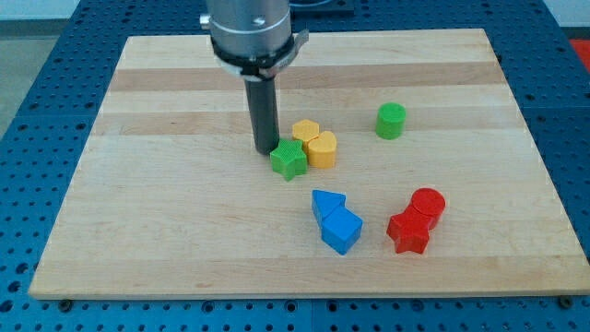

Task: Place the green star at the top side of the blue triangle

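Note:
The green star (289, 160) lies near the board's middle, touching the yellow blocks on its right. The blue triangle (326, 204) lies below and to the right of it, with a gap between them. My tip (266, 149) is at the end of the dark rod, just at the star's upper left edge, touching or nearly touching it.
Two yellow blocks (315, 143) sit side by side right of the star. A blue block (342, 231) touches the triangle's lower right. A green cylinder (391, 121) stands at the upper right. A red cylinder (427, 205) and red star (408, 231) sit at the right. The wooden board (138, 221) lies on a blue table.

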`<state>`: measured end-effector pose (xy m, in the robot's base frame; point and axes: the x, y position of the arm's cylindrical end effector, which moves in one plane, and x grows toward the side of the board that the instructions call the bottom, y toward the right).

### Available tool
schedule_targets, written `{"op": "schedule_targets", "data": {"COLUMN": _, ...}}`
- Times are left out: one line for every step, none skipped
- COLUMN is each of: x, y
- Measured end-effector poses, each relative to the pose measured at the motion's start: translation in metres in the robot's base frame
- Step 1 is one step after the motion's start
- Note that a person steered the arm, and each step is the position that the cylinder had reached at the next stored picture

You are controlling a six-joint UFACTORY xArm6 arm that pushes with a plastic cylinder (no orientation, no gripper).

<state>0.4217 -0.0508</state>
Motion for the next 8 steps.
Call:
{"op": "schedule_targets", "data": {"x": -0.033, "y": 0.002}}
{"op": "schedule_targets", "data": {"x": -0.043, "y": -0.002}}
{"op": "schedule_targets", "data": {"x": -0.043, "y": -0.006}}
{"op": "schedule_targets", "data": {"x": 0.001, "y": -0.005}}
{"op": "schedule_targets", "data": {"x": 0.029, "y": 0.021}}
{"op": "schedule_targets", "data": {"x": 0.056, "y": 0.048}}
{"op": "schedule_targets", "data": {"x": 0.056, "y": 0.05}}
{"op": "schedule_targets", "data": {"x": 0.056, "y": 0.051}}
